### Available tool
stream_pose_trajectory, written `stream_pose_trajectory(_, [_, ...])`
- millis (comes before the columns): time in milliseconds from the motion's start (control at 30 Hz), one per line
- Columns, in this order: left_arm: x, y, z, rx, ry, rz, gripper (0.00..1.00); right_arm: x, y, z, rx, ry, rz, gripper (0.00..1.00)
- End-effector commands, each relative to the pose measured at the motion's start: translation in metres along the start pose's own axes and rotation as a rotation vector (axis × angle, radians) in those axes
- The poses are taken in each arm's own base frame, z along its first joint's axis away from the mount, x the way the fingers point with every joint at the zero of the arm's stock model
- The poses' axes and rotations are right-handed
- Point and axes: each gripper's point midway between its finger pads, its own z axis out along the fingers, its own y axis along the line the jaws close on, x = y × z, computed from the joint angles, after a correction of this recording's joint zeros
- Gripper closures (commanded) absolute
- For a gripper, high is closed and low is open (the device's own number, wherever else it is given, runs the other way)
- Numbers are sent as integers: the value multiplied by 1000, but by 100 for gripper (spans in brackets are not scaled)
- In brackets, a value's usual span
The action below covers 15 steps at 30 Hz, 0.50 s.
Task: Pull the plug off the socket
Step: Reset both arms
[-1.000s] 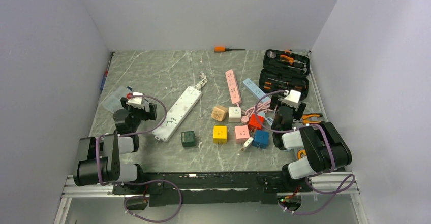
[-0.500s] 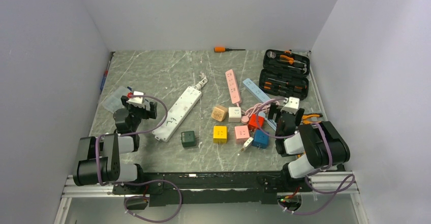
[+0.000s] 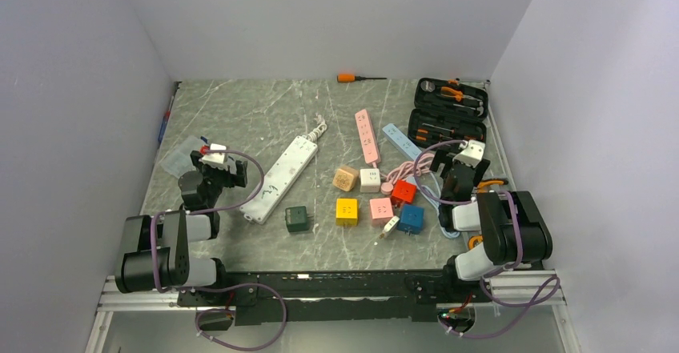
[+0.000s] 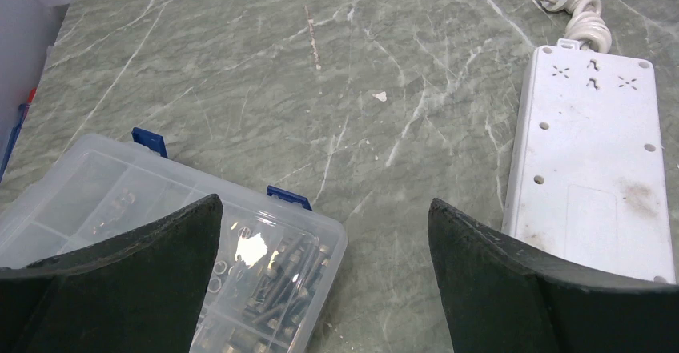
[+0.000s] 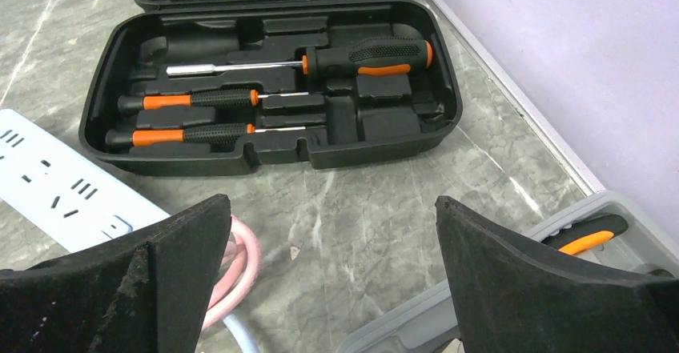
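With the left gripper and right gripper both spread wide and nothing held, the blue socket cube on the table has the white plug lying loose beside it.

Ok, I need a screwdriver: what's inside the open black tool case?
Three orange-and-black screwdrivers lie in the near half of the tool case; the far half holds orange pliers, the rest unclear.

From high behind the near edge we look down over the whole worktop. Our left wrist camera sits close by the clear parts box, the right above the open tool case; both appear overhead too.
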Motion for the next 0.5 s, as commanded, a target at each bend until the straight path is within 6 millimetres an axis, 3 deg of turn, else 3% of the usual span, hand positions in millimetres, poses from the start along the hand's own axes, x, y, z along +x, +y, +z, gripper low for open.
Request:
stream_pose_trajectory(0, [-21,2,6,4,-71,27,1,-13,5,0,-22,-46,36,0])
stream_pose_trajectory(467, [-21,1,7,-9,-64,34,1,-13,4,0,-19,-45,37,0])
